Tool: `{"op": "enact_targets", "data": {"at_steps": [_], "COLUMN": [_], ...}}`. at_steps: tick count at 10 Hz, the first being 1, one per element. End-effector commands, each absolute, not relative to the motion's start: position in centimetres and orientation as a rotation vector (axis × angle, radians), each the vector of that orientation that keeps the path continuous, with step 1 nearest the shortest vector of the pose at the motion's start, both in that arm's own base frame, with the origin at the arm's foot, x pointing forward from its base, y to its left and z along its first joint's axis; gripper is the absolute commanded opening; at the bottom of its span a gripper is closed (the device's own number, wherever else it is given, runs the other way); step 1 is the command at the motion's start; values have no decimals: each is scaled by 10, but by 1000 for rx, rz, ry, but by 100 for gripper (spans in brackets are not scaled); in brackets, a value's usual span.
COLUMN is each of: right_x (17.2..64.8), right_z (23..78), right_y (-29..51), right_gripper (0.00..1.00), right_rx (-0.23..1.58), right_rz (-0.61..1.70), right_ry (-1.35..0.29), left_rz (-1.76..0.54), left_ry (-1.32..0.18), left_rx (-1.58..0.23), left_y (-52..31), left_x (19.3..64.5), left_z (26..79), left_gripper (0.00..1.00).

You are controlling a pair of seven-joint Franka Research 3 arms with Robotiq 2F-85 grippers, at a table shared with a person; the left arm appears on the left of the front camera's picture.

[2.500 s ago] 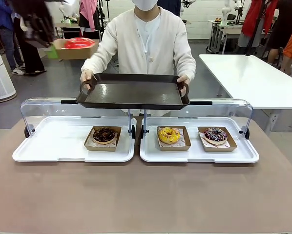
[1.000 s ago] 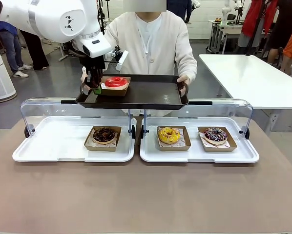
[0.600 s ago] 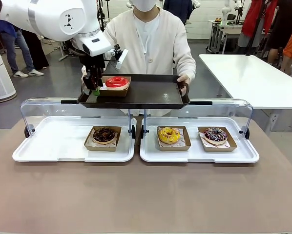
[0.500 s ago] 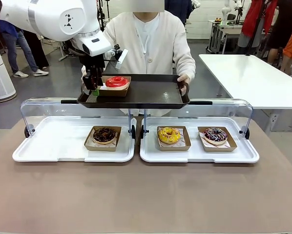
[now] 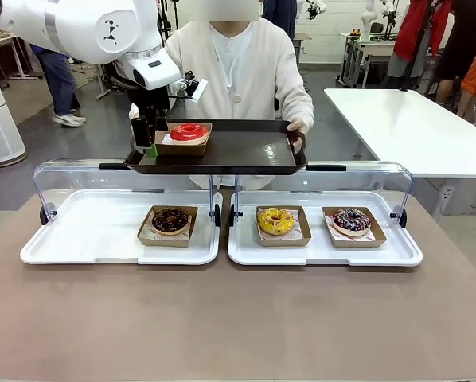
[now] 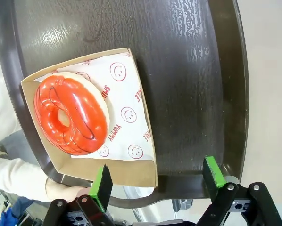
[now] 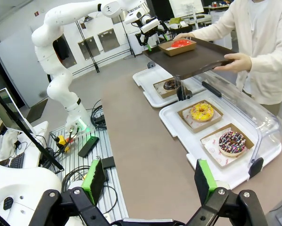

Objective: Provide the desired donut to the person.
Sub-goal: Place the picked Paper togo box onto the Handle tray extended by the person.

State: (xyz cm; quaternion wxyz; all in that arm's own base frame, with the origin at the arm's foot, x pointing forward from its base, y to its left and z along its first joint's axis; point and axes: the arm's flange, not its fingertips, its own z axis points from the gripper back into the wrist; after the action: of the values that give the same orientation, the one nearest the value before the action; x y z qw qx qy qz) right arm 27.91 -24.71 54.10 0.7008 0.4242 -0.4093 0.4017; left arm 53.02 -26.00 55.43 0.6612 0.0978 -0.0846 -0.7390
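The person point(image 5: 238, 64) in a cream cardigan holds a black tray point(image 5: 246, 150) with both hands above the display cases. At the tray's left end lies a red glazed donut point(image 5: 189, 131) in a paper-lined cardboard box point(image 5: 182, 144). My left gripper point(image 5: 149, 139) hovers open at the box's left edge. In the left wrist view the red donut point(image 6: 71, 115) and its box point(image 6: 131, 162) rest on the tray point(image 6: 188, 70); the box's near corner lies between the spread pads of my left gripper point(image 6: 158, 176), untouched. My right gripper point(image 7: 149, 181) is open and holds nothing, far back from the table.
Two white display trays point(image 5: 103, 239) with raised clear lids sit on the brown table. They hold a chocolate donut point(image 5: 171, 220), a yellow donut point(image 5: 275, 220) and a sprinkled chocolate donut point(image 5: 351, 220), each in a cardboard box. A white table point(image 5: 413, 127) stands at the back right.
The black tray was bare 2.5 s ago. My left arm has since come in and the red donut's box lies on the tray. In the last half second the gripper edged left.
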Motion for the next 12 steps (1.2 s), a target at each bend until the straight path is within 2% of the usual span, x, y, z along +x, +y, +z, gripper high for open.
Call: {"op": "enact_targets", "data": {"at_steps": [1,3,5,6,8,12], "right_x": [280,280,280,280,280,280], "right_z": [541,541,541,541,541,541], "right_y": [-248,-248,-248,-248,-248,-248], "right_gripper": [100,100,100,100,100,100], "right_rx": [951,951,951,951,951,951], "right_rz": [905,905,905,905,905,905], "right_ry": [-937,-937,-937,-937,-937,-937], "left_rz": [-1664,-1672,-1732,-1762,-1762,-1734], "left_ry": [-188,-176,-50,-37,-37,-95], "left_rx": [201,171,190,198,178,103], "left_y": [-258,-254,-233,-211,-157,-69], "left_x": [530,523,484,458,406,371], "left_z": [559,566,575,580,575,536], "left_gripper": [100,100,100,100,100,100]}}
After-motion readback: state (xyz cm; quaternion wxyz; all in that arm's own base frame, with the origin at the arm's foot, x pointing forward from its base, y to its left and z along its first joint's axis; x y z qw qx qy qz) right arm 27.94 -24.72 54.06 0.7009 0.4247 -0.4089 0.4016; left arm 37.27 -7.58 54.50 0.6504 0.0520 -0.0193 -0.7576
